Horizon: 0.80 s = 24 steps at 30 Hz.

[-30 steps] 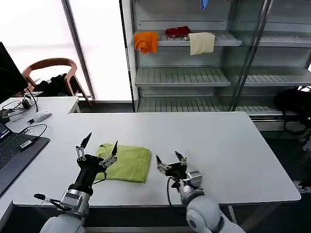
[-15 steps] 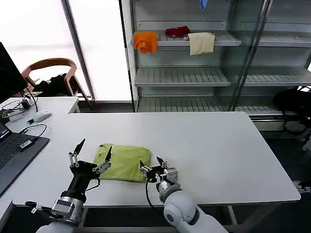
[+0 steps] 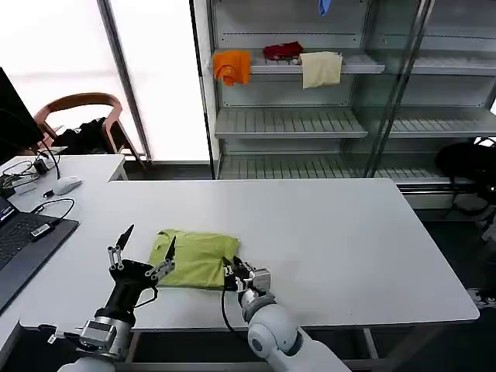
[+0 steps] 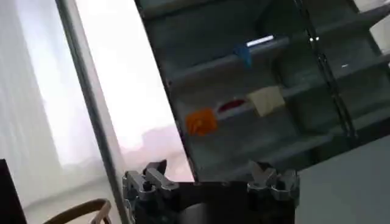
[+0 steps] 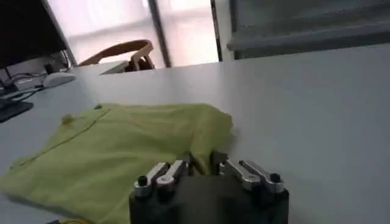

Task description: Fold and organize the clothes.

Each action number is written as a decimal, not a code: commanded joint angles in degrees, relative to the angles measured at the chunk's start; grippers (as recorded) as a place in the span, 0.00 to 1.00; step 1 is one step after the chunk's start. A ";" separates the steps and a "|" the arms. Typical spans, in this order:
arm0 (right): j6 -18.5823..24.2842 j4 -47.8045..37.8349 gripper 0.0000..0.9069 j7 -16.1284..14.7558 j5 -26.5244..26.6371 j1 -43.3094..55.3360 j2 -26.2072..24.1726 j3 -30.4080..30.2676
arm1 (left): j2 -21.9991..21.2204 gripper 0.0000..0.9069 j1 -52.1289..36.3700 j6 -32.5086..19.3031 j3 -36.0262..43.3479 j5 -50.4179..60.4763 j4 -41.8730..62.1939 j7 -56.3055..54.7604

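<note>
- One lime T-shirt [image 3: 195,258], folded on one white table [image 3: 341,240].
- Two grippers: left [image 3: 142,250], right [image 3: 234,273].
- Four cloths on shelf at 12 o'clock: orange [image 3: 232,66], red [image 3: 284,51], cream [image 3: 322,68], blue.

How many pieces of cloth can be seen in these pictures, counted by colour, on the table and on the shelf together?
Lime yellow-green: 1, the folded T-shirt on the table
Orange: 1, the orange cloth on the shelf
Red: 1, the red cloth
Cream: 1, the cream cloth
Blue: 1, the blue cloth
Total: 5
</note>
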 commanded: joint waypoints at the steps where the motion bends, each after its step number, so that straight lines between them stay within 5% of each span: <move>1: 1.50 -0.12 0.00 0.54 -1.68 0.71 0.58 -0.51 | -0.15 1.00 0.47 0.04 -0.33 -0.14 -0.06 0.19; 17: 2.91 7.30 0.00 -1.04 2.52 -3.54 -15.08 13.70 | -0.57 1.00 0.76 0.13 0.10 -0.65 0.02 0.08; 18: 3.38 6.81 0.30 -1.63 2.46 -4.03 -15.94 14.68 | -0.59 1.00 0.75 0.15 0.13 -0.66 0.04 0.06; 19: 3.29 6.50 0.78 -2.12 2.48 -4.14 -16.31 15.61 | -0.59 1.00 0.73 0.20 0.21 -0.68 0.09 -0.02; 20: 3.24 5.51 1.00 -4.44 2.55 -4.35 -17.17 17.54 | -0.61 1.00 0.68 0.32 0.29 -0.70 0.17 -0.13; 24: 4.17 3.50 1.00 -12.44 -5.31 -5.01 -19.99 20.23 | -0.69 1.00 0.57 2.20 0.80 -1.14 0.30 -0.70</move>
